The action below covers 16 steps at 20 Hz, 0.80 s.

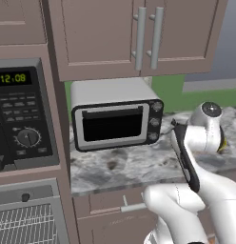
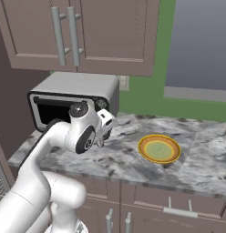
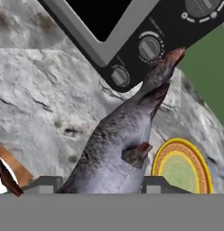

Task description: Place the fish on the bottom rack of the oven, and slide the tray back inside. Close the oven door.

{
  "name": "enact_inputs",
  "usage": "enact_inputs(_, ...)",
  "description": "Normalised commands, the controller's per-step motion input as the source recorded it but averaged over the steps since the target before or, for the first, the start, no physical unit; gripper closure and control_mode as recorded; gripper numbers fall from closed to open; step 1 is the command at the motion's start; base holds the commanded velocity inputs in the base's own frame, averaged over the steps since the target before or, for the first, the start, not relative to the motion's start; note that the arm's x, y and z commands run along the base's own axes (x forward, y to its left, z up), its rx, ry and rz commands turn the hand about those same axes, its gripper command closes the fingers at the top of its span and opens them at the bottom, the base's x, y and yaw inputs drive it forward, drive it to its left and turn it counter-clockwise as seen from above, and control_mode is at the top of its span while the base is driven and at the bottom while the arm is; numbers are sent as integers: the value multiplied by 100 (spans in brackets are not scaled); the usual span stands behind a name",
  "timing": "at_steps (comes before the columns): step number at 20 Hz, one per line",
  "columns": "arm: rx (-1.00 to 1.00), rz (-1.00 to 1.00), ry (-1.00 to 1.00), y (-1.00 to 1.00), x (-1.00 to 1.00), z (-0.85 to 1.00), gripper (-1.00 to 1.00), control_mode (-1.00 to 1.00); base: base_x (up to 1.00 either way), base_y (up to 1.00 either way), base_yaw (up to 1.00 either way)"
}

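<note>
The gripper (image 3: 99, 186) is pinched on the fish (image 3: 120, 140) above the counter (image 3: 37, 99) — its tail nearly meets the toaster oven (image 3: 132, 40) knobs, so a careless swing could knock it loose. The bottom rack (image 1: 24, 224) waits far left.

Green clock on microwave (image 1: 20, 114) reads "12:08" (last digit blurry); btn labels illegible.
</note>
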Motion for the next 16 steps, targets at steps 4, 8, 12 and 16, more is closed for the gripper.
enact_inputs(4,0,0,0,1,4,-2,100,100,-5,5,7)
enact_inputs(8,0,0,0,0,0,0,100,100,-30,7,50)
enact_inputs(12,0,0,0,0,0,0,100,100,-44,0,67)
enact_inputs(16,0,0,0,0,0,0,100,100,-51,0,70)
